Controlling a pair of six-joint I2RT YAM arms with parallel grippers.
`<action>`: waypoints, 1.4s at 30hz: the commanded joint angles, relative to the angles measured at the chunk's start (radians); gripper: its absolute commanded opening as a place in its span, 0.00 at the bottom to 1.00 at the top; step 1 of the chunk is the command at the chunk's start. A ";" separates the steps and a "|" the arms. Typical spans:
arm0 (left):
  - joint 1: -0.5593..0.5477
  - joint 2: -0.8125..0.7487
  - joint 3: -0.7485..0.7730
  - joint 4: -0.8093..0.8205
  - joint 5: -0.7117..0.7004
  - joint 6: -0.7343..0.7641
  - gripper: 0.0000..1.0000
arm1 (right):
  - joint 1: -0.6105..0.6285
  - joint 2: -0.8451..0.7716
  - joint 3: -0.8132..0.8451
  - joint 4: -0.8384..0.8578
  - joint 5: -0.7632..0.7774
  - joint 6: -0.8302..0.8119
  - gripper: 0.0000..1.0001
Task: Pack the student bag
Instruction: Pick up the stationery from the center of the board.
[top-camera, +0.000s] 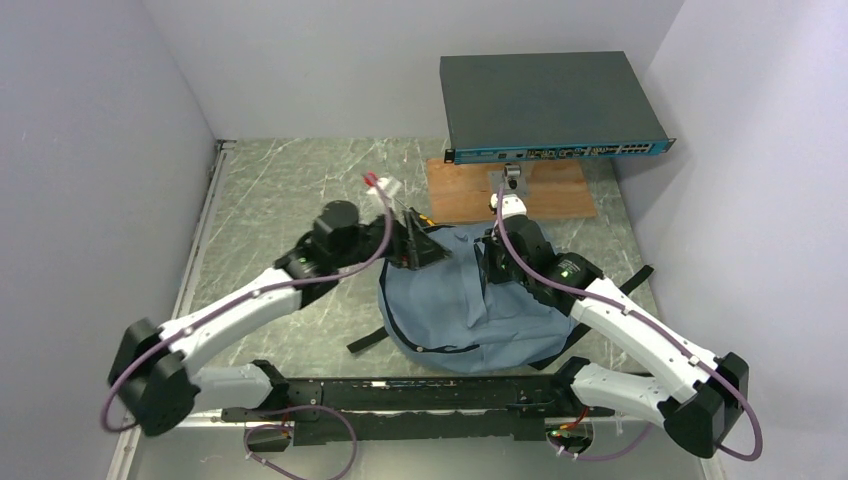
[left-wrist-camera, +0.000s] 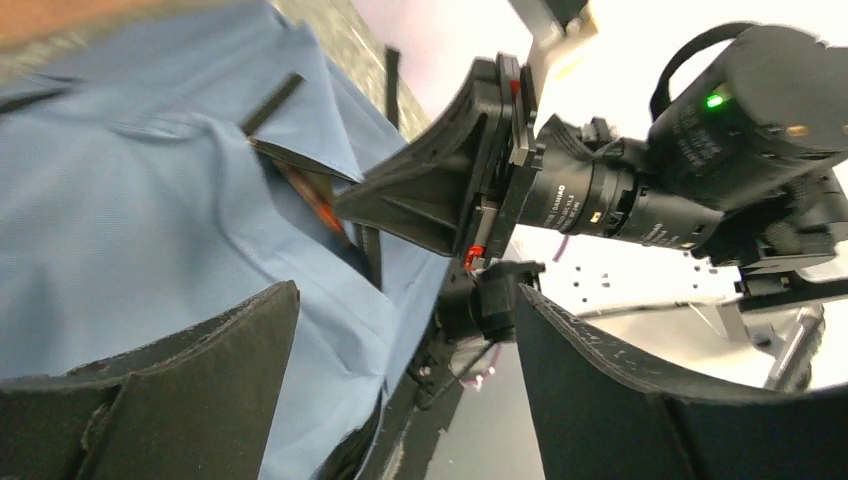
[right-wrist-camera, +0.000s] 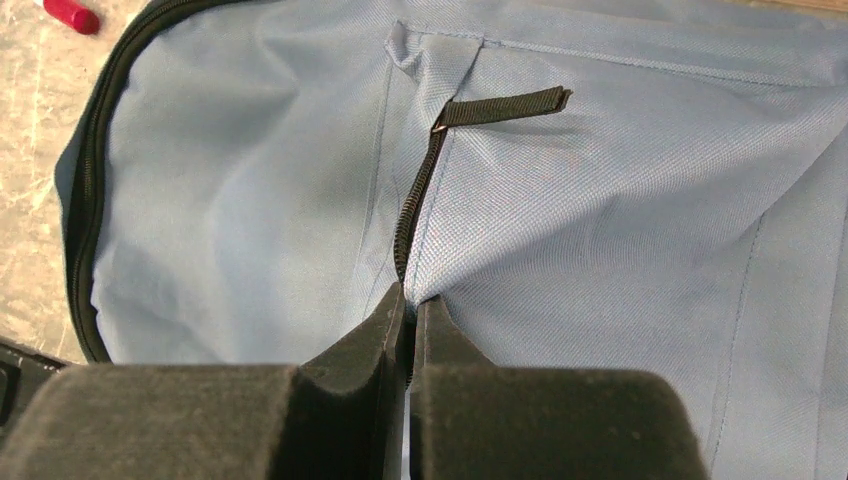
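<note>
Bag (top-camera: 470, 310) lies flat mid-counter (top-camera: 280, 190) between the two arms, with its far edge near the wooden board (top-camera: 540, 190)

Right gripper (right-wrist-camera: 410, 300) is clenched on a fold of blue fabric, right at the near end of the front zipper (right-wrist-camera: 415, 200). Left gripper (top-camera: 415, 248) is released: jaws wide, nothing between them, hovering over the bag's left side and facing the right one

The pull strap (right-wrist-camera: 505, 103) lies flat at the far end of the zipper line, just under the little fabric flap. Left wrist view shows a slit near it with something orange-red inside; can't tell what

My read is that the step in hand is packing the bag: right holds the open pocket's edge, left goes to fetch the next thing

To do it well:
- keep the right pinch where it is and lift slightly, so the pocket stays open
- bring the left in low, jaws across the next thing rather than along it, and grab only that, no blue cloth
- put it in through the pocket's opening, not against the edge, or the soft fabric bunches and the thing jams
- the arms are close together here, so watch finger-to-finger clearance

The red pen-like thing (right-wrist-camera: 70, 15) on the counter beyond the bag is out of the way
</note>
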 joint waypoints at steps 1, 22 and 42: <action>0.126 -0.179 -0.056 -0.240 -0.049 0.137 0.89 | 0.006 0.003 0.048 0.076 0.009 0.050 0.00; 0.581 0.009 0.169 -1.029 -0.548 -0.155 1.00 | 0.007 0.002 0.066 0.041 0.024 0.094 0.00; 0.613 0.627 0.429 -1.154 -0.535 -0.466 0.85 | 0.007 -0.011 0.039 0.057 0.019 0.030 0.00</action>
